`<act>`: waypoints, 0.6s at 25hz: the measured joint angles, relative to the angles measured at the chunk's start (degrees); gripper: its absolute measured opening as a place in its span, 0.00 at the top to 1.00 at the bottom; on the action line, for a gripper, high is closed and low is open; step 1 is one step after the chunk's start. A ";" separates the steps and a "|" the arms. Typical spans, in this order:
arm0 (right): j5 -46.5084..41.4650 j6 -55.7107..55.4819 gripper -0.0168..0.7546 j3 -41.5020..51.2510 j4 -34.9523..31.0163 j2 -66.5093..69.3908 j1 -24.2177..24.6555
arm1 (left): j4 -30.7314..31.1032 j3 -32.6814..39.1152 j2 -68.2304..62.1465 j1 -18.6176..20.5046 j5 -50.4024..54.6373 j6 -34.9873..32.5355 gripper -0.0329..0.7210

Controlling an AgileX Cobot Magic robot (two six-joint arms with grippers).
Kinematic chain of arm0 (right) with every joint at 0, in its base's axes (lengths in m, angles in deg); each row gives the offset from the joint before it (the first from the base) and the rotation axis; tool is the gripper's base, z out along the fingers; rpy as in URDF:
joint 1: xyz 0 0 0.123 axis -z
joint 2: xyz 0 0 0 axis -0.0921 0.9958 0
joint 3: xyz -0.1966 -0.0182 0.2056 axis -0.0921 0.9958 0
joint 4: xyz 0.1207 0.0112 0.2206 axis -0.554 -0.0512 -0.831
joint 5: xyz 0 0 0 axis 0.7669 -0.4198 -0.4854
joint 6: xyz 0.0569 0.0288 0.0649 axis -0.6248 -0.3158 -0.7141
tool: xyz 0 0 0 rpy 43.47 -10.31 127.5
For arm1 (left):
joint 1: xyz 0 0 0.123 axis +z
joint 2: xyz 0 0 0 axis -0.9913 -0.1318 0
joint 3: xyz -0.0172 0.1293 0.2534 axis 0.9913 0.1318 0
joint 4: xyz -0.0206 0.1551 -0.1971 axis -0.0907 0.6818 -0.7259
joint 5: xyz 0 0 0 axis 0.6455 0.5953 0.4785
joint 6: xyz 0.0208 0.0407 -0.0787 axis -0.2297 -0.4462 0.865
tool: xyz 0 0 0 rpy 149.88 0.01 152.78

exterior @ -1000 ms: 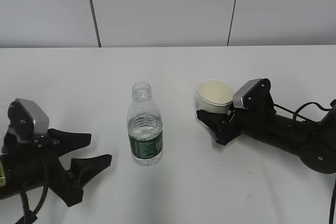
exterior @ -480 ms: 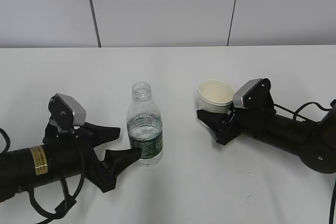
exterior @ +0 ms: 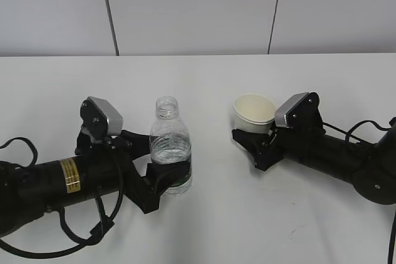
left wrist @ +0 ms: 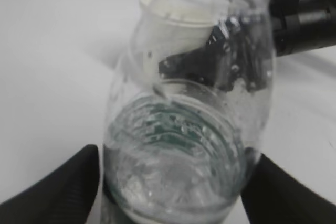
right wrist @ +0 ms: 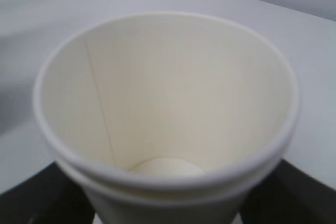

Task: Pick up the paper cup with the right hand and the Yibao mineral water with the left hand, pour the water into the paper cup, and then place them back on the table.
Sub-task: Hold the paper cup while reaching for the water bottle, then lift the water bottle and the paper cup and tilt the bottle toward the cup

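I see the left hand [exterior: 159, 174] low on the counter [exterior: 204, 85], coming in from 8 o'clock, fingers spread wide on either side of the Yibao mineral water [exterior: 170, 146] at label height. I can't tell if the pads touch it. The bottle stands upright on the counter, uncapped, part full. In my left wrist view the bottle [left wrist: 186, 124] fills the frame between both fingers [left wrist: 58, 190].

The right hand [exterior: 252, 143] reaches in from 4 o'clock, and its fingers sit against the lower wall of the paper cup [exterior: 253, 113] on both sides. The cup is upright at 3 o'clock of the bottle, well apart from it. I can't tell if its base touches the counter. In my right wrist view the cup [right wrist: 168, 114] looks dry inside.
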 joint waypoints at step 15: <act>0.00 0.00 0.27 0.00 -0.12 0.00 0.00 | -0.25 -3.25 -3.35 -1.68 0.05 2.67 0.37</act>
